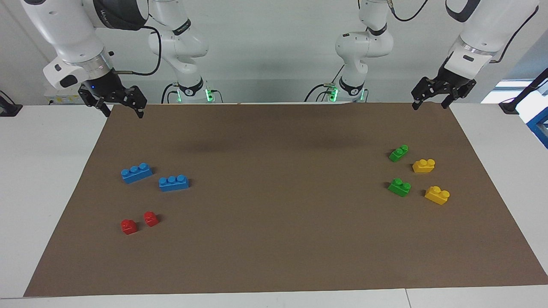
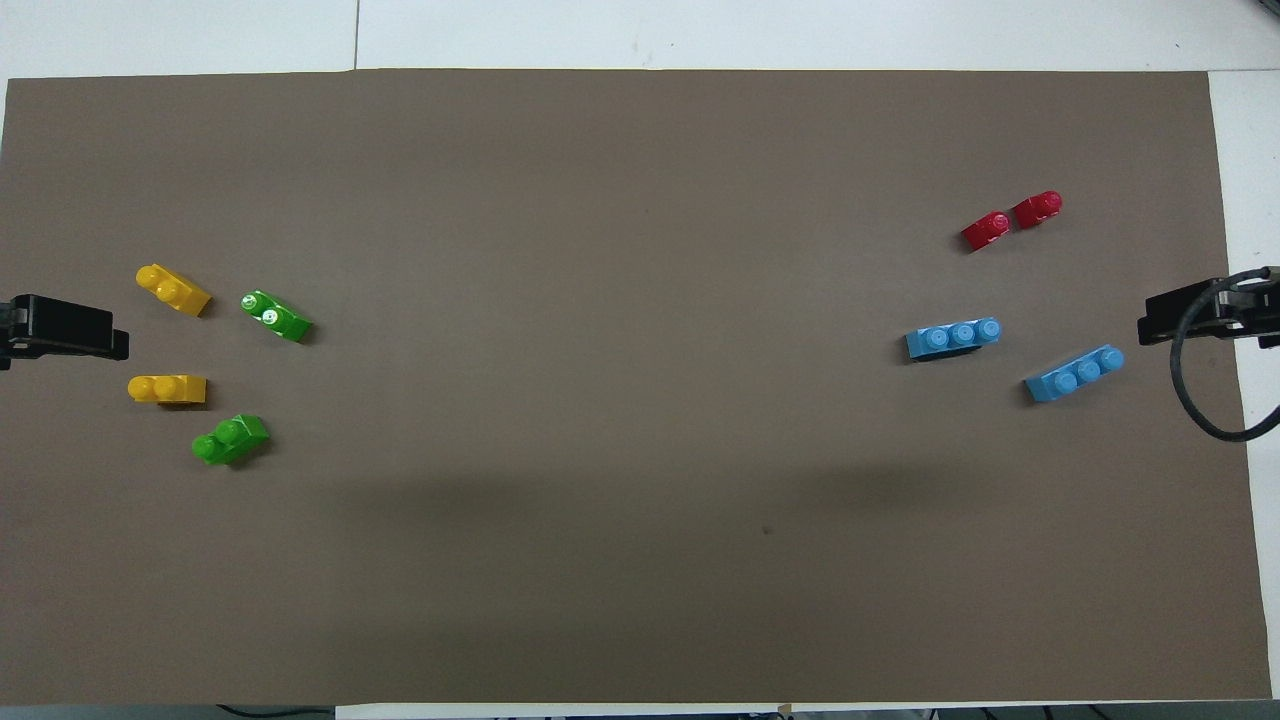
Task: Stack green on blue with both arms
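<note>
1. Red plastic bricks (image 1: 140,222) lie lowest in the facing view, at 7 o'clock.
2. Small green plastic two-stud brick (image 1: 399,153) at 3 o'clock, long blue three-stud brick (image 1: 173,182) at 9: well apart, unstacked.
3. Left gripper (image 1: 432,102) and right gripper (image 1: 122,109) hang spread, empty; everything remains.

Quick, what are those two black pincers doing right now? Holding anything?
Left pincer: open, holding nothing, up over the middle of the brown mat's edge at its own end.
Right pincer: open, holding nothing, up over the middle of the mat's opposite edge.

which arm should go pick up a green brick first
Left. Both green bricks lie at the left arm's end, with the left claw hanging there; the right claw hangs over the blue bricks' end.
</note>
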